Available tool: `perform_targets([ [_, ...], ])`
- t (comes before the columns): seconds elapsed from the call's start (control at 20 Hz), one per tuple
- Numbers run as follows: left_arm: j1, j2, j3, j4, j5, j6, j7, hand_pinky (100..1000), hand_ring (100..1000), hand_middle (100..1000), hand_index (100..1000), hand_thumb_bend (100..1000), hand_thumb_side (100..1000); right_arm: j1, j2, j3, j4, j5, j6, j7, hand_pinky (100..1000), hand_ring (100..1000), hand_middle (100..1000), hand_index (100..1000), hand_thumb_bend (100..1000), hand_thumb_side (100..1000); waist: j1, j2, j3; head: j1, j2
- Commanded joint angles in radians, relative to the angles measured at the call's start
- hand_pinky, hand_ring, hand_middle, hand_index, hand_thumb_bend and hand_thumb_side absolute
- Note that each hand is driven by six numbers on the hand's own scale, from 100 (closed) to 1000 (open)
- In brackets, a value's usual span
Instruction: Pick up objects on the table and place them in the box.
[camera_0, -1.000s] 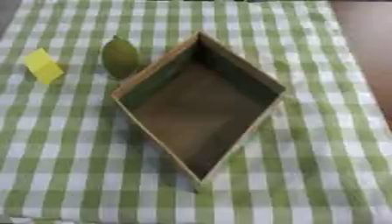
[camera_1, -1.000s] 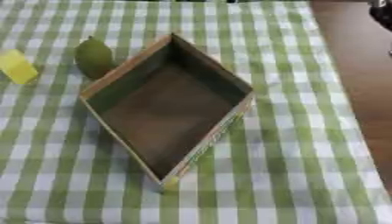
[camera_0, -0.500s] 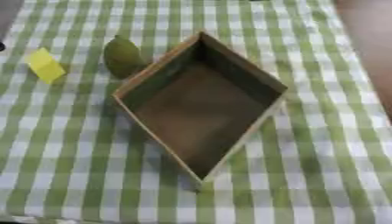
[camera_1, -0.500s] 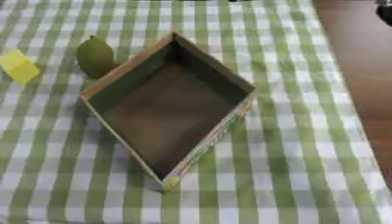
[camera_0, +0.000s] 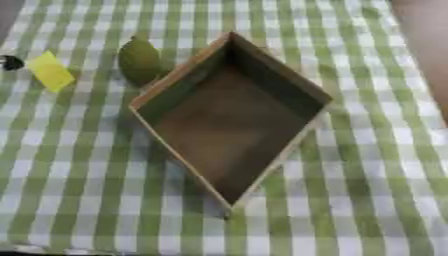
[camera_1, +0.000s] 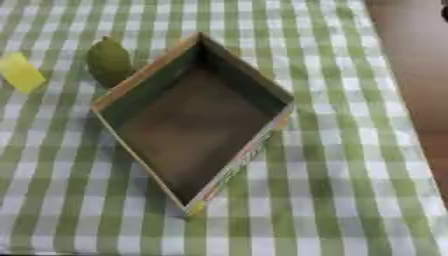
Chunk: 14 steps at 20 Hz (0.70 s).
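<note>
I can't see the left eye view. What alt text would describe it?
An empty brown box sits cornerwise on a green-and-white checked tablecloth. Left of it stands a green pear-shaped fruit, close against the box's wall, and farther left lies a small yellow block. The dark tip of a robot hand shows at the far left edge.

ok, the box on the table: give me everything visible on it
The box is an open-topped, shallow, brown container that looks like cardboard, with thin upright walls and a dark bare floor; nothing lies inside. It sits flat on the green-and-white checked cloth, turned so its corners point toward and away from the camera, like a diamond. The right eye view shows coloured print along its near right outer wall. A green pear-shaped fruit stands close against its far left wall; contact cannot be told. No hand touches it.
</note>
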Motion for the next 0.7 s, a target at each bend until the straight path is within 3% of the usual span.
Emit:
perform_targets([
  [0.05,-0.036,0.007,0.012,0.016,0.008,-0.009,-0.002,931,920,866,919,614,403,-0.017,-0.029,-0.003,-0.015,-0.007,-0.003,0.005,885,650,629,841,100,446,0.0,-0.016,-0.001,0.014,-0.019],
  [0.45,-0.065,-0.028,0.01,0.04,0.025,-0.021,-0.032,938,932,899,930,579,393,-0.025,-0.027,0.002,-0.015,-0.01,-0.004,0.01,886,650,629,841,100,451,-0.004,-0.009,-0.002,0.034,-0.042],
  [0.7,-0.072,-0.026,0.006,0.03,0.042,-0.03,-0.079,951,945,913,938,572,402,-0.025,-0.027,0.003,-0.015,-0.013,-0.003,0.012,887,651,628,841,100,457,-0.001,-0.009,-0.001,0.032,-0.04],
])
